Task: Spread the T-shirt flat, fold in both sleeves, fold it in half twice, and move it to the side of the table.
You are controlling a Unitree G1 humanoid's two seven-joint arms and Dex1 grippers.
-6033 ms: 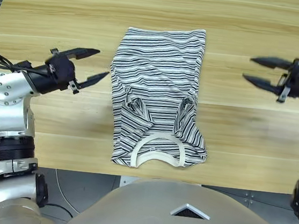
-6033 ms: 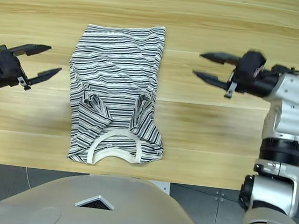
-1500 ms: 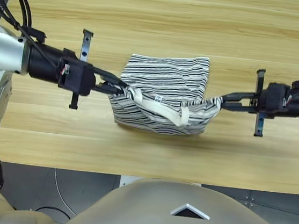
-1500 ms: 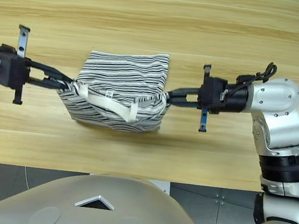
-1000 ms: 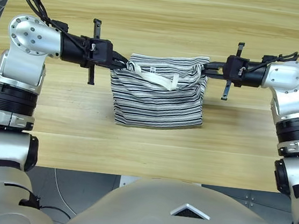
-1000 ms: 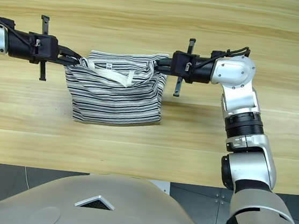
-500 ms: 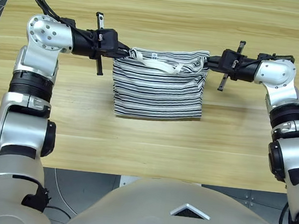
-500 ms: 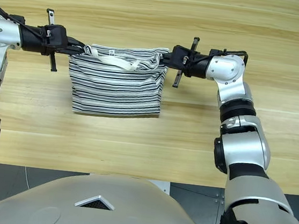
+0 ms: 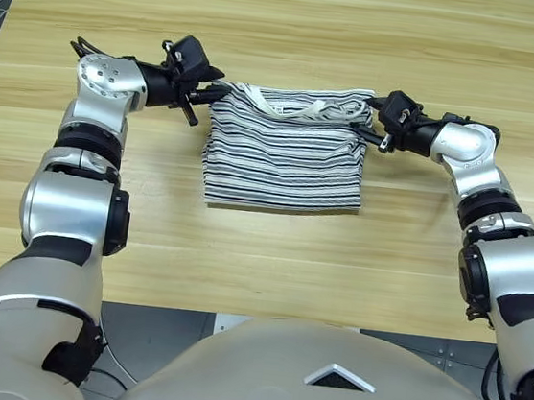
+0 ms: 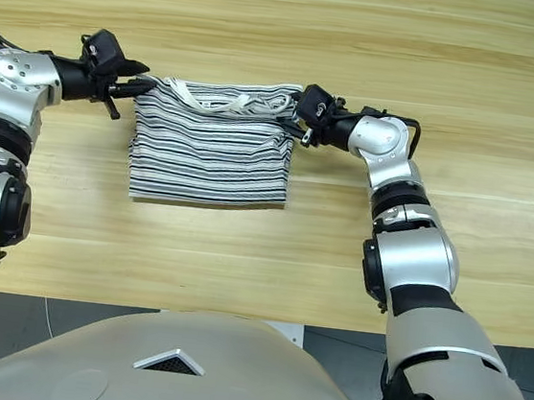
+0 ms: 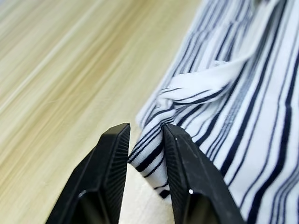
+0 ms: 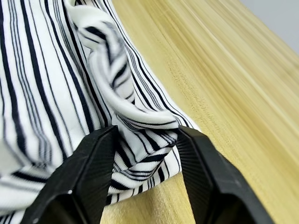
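Over the last half second both my claws have sunk toward the table (image 9: 268, 17), and the collar edge has slackened. From the head, the T-shirt (image 9: 284, 159) lies doubled over mid-table, with my left claw (image 9: 208, 95) and right claw (image 9: 373, 127) at its far corners. Left wrist: my fingers (image 11: 112, 158) pinch a striped fold. Right wrist: my fingers (image 12: 93, 163) pinch bunched cloth likewise.

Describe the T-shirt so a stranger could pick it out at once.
On the wooden table, between the two arms, lies the T-shirt, folded into a rectangle, its far corners pinched by the left tool and right tool. It alone is cloth: black-and-white stripes, white neckband along the far edge.
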